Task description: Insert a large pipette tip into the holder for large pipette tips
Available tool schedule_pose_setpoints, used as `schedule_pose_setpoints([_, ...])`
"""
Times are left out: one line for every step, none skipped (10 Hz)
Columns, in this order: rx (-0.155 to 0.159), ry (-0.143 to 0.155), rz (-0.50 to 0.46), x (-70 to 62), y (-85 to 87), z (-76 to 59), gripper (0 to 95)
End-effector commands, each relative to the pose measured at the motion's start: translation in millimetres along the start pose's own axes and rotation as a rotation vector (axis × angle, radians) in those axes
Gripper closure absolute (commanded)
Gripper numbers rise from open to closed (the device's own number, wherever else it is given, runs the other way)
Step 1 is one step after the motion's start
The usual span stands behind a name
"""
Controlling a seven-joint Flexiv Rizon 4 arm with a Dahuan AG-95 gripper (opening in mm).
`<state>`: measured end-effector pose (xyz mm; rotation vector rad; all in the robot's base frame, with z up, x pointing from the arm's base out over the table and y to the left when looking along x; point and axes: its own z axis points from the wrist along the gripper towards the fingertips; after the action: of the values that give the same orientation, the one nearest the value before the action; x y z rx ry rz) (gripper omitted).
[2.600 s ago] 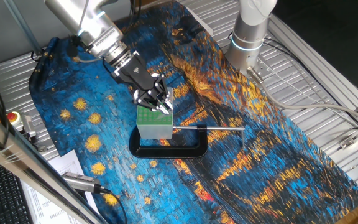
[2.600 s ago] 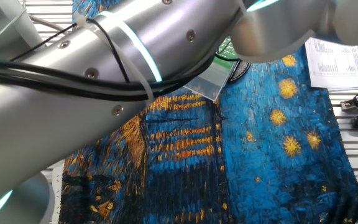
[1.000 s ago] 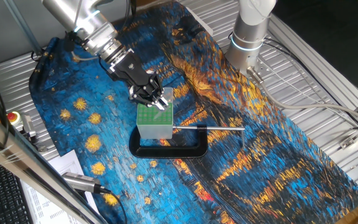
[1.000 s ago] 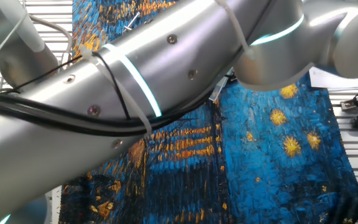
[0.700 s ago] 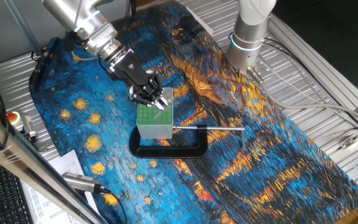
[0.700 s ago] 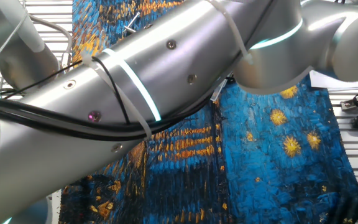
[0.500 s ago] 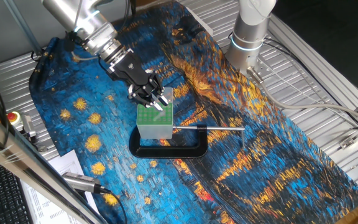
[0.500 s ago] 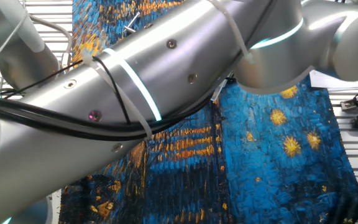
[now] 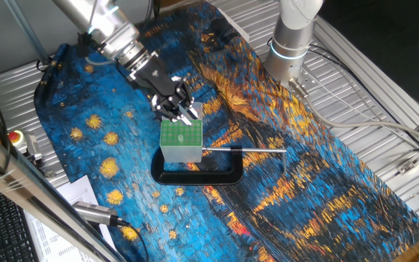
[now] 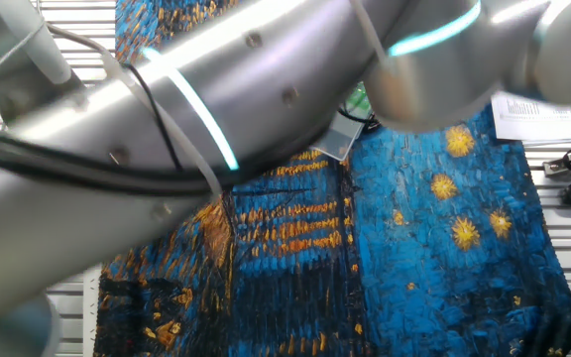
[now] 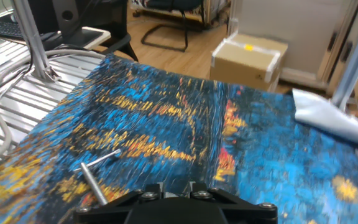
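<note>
The holder for large pipette tips (image 9: 180, 143) is a whitish box with a green hole grid, standing on the blue patterned cloth. My gripper (image 9: 183, 111) hangs just above the holder's far edge, fingers pointing down at the grid. A small whitish sliver shows at the fingertips; I cannot tell whether it is the large pipette tip or whether the jaws grip it. In the other fixed view my arm (image 10: 216, 109) hides almost all of the holder (image 10: 340, 137). The hand view shows only the gripper's black base (image 11: 173, 202), not the fingertips, the tip or the holder.
A black C-shaped clamp (image 9: 195, 176) lies round the holder's base, its shiny metal rod (image 9: 246, 150) pointing right; the rod also shows in the hand view (image 11: 95, 177). A second robot's base (image 9: 289, 44) stands at the back right. Papers and a cable lie at the cloth's left edge.
My gripper has shifted a little at about the same height and is still over the green grid. My arm has shifted a little in the other fixed view.
</note>
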<state>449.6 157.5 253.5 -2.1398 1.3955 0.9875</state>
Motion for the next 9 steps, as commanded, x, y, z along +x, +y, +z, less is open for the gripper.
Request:
schedule_pose_setpoints([0.137,0.272,0.520,-28.3,12.0,-6.5,76.0])
schedule_pose_setpoints([0.227,0.348,0.720,-34.9,13.2,-7.4,76.0])
schedule_pose_setpoints([0.286,0.405,0.864,-35.8,12.8,-7.7,76.0])
schedule_pose_setpoints([0.354,0.467,1.009,-34.5,12.3,-7.5,76.0])
schedule_pose_setpoints([0.421,0.542,1.095,-30.2,10.6,-7.0,76.0])
schedule_pose_setpoints([0.451,0.572,1.131,-28.0,9.9,-6.7,76.0])
schedule_pose_setpoints([0.475,0.568,1.184,-25.3,9.0,-6.4,76.0])
schedule_pose_setpoints([0.485,0.564,1.210,-24.1,8.6,-6.3,76.0])
schedule_pose_setpoints([0.513,0.544,1.310,-20.0,7.3,-5.7,76.0])
